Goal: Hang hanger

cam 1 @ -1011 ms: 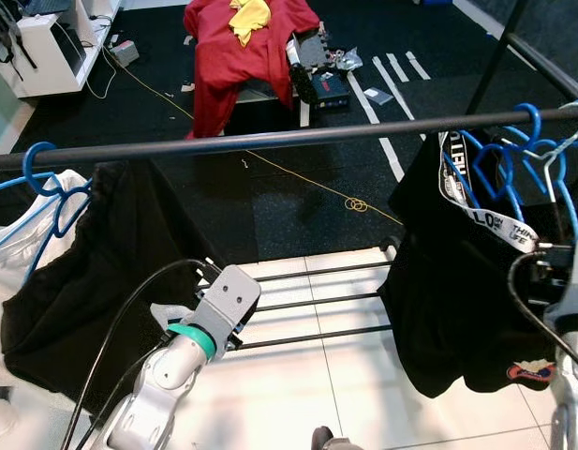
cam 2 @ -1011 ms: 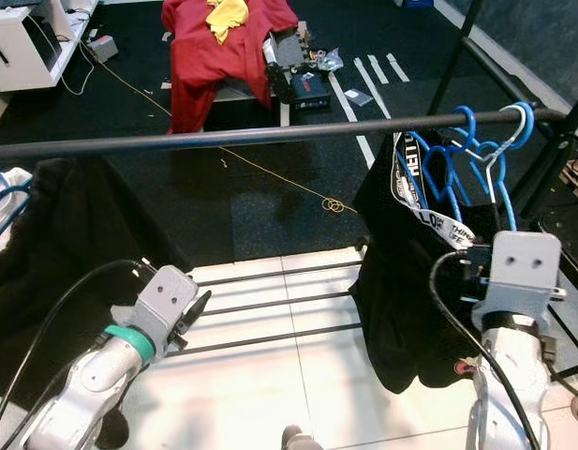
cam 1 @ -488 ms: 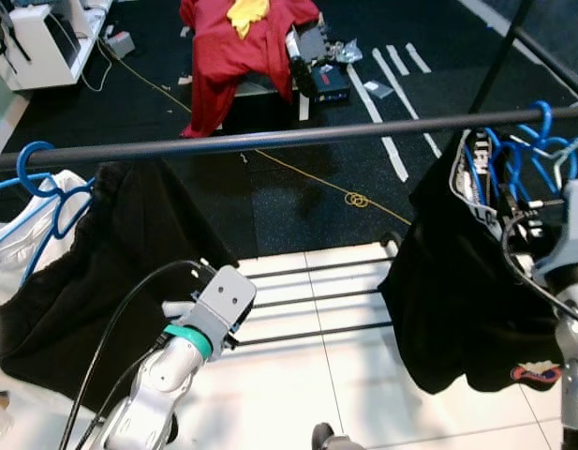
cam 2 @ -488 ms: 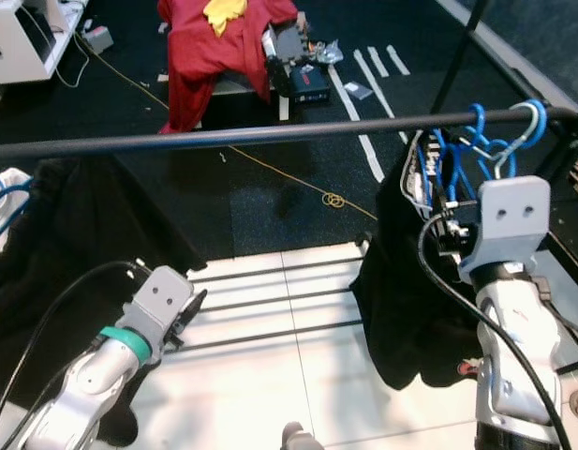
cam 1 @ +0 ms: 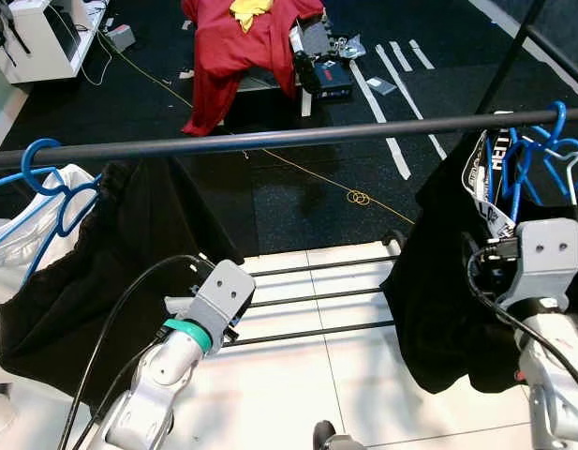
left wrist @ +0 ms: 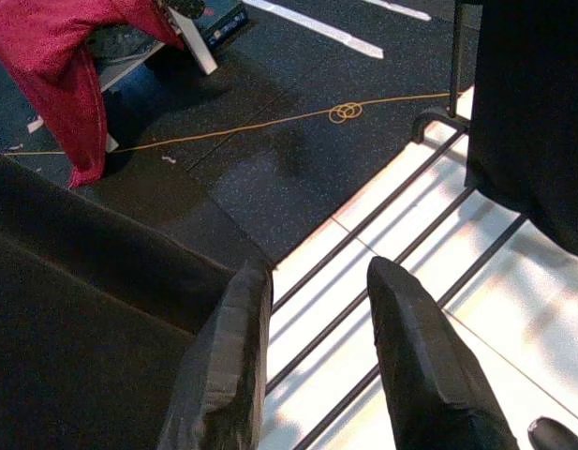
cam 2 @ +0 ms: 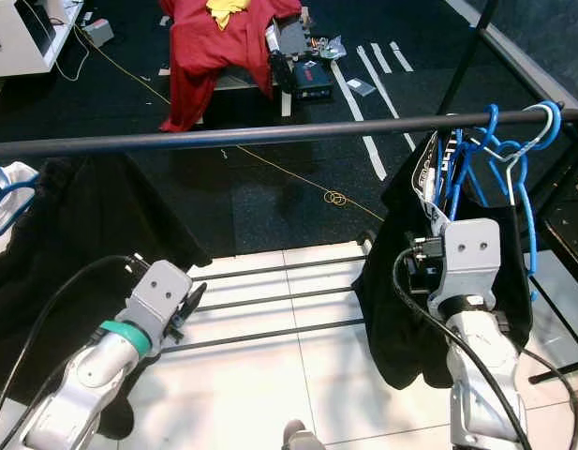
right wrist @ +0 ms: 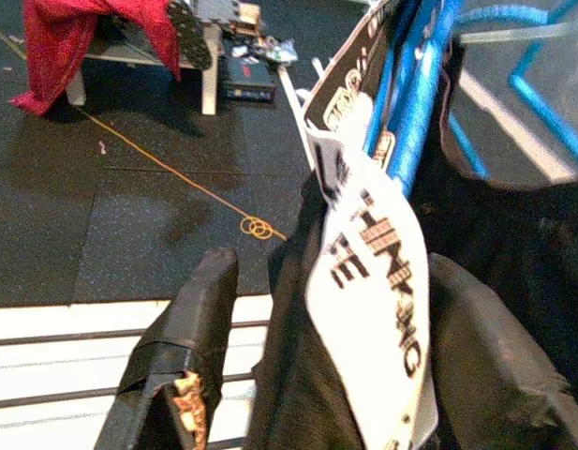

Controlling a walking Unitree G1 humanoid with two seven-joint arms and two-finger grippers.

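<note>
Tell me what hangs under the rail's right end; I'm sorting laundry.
Blue hangers hooked over the rail carry a black garment. The right gripper covers part of it.

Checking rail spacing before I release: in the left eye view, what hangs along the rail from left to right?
Blue hanger with white garment → black garment → bare stretch of rail → black shorts with lettered waistband → cluster of blue hangers, right gripper at the shorts.

Partial letters "HING", "FE" on white waistband (right wrist: 368, 281)
</note>
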